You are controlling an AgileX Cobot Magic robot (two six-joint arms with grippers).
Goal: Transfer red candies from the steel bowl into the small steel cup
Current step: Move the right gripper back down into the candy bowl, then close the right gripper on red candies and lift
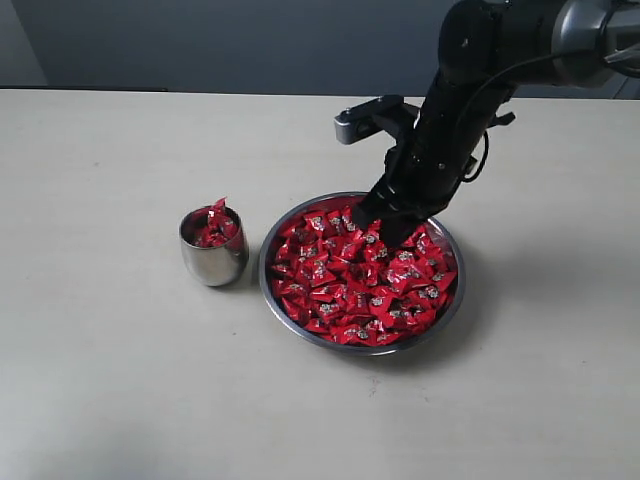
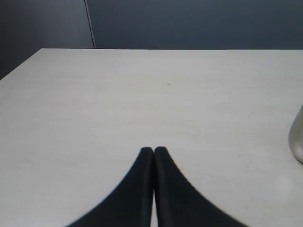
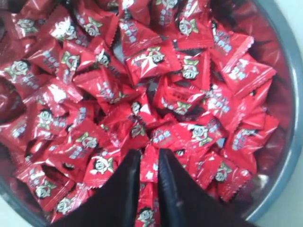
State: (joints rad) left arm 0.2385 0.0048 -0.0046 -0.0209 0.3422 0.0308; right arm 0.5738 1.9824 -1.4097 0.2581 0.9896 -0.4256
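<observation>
The cup (image 1: pixel 210 262) stands just left of the bowl (image 1: pixel 264 272), seemingly apart; candies (image 1: pixel 350 285) lie in both.

Bright metal, glossy wrappers, matt black claws.

The red candies (image 3: pixel 142 61) under my right gripper (image 3: pixel 149 158) wear glossy, crinkled wrappers that look like plastic film, with saw-toothed ends. The steel bowl (image 3: pixel 289 104) is smooth polished metal, its wall mirroring the red, and the small steel cup (image 1: pixel 212 264) has the same bright, reflective finish. My fingers (image 3: pixel 177 194) are black, smooth and matt, like my left gripper (image 2: pixel 154 151). The table (image 1: pixel 110 380) looks pale, matt and faintly grained.
</observation>
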